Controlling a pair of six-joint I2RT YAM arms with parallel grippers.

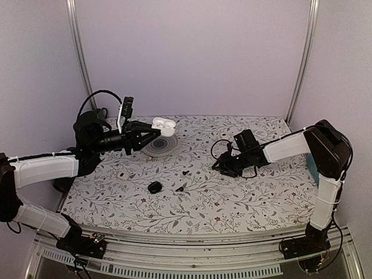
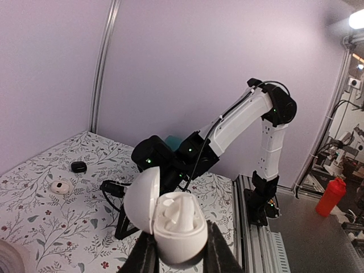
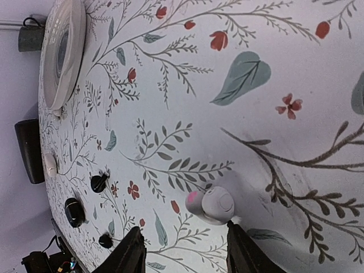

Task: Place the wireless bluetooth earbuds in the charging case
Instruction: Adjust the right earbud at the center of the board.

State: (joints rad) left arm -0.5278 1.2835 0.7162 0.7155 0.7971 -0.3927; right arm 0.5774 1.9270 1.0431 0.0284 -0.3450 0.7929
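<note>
My left gripper [image 1: 152, 132] is shut on the white charging case [image 1: 163, 125], held up above the table's back left. In the left wrist view the case [image 2: 177, 227] sits between the black fingers [image 2: 222, 251] with its lid swung open to the left. A white earbud [image 2: 182, 213] rests in one well. My right gripper [image 1: 224, 167] is low over the table at centre right. In the right wrist view its jaws [image 3: 183, 239] stand open just short of a second white earbud [image 3: 211, 205], which lies on the cloth close to one fingertip [image 3: 233, 233].
A round white dish [image 1: 160, 145] lies under the raised case. A small white round piece [image 1: 122, 175] and black bits [image 1: 154, 187] [image 1: 185, 173] [image 1: 179, 189] lie on the flowered cloth [image 1: 244, 197]. White walls close in the back and sides.
</note>
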